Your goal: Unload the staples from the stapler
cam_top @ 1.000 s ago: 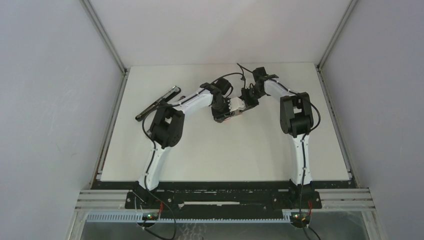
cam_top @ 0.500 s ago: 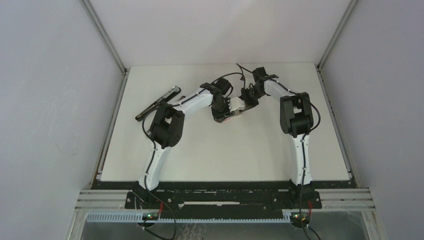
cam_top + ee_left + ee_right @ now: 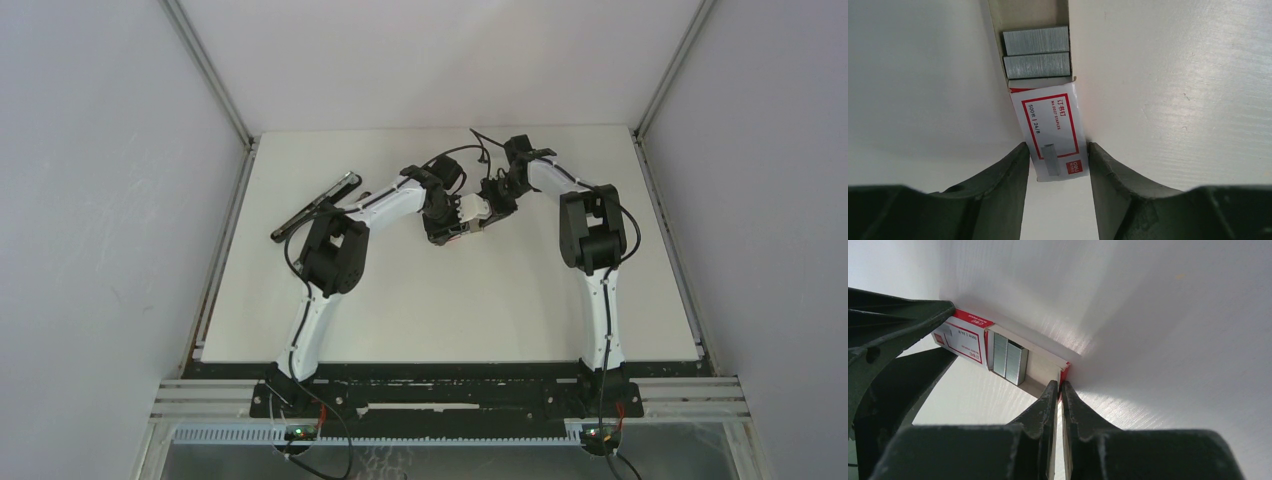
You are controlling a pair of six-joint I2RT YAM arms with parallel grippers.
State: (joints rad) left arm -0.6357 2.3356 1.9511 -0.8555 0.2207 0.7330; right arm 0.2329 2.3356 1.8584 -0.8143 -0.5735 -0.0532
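**A:** Top view?
**B:** The left arm [image 3: 385,203] and right arm [image 3: 560,180] meet over the far half of the table [image 3: 400,310], midway between the side edges, with a small staple box [image 3: 470,212] between them. The stapler [image 3: 315,205] lies near the far-left corner, well apart.
**A:** Left wrist?
**B:** There the left gripper [image 3: 1058,147] clamps the red-and-white sleeve [image 3: 1053,125] by both sides. The tray [image 3: 1028,12] is slid out beyond it. The staples [image 3: 1037,65] — two grey strips — lie side by side in the tray, at the sleeve's mouth.
**A:** Right wrist?
**B:** The right gripper [image 3: 1059,386] is pressed together, pinching the tray's end wall.
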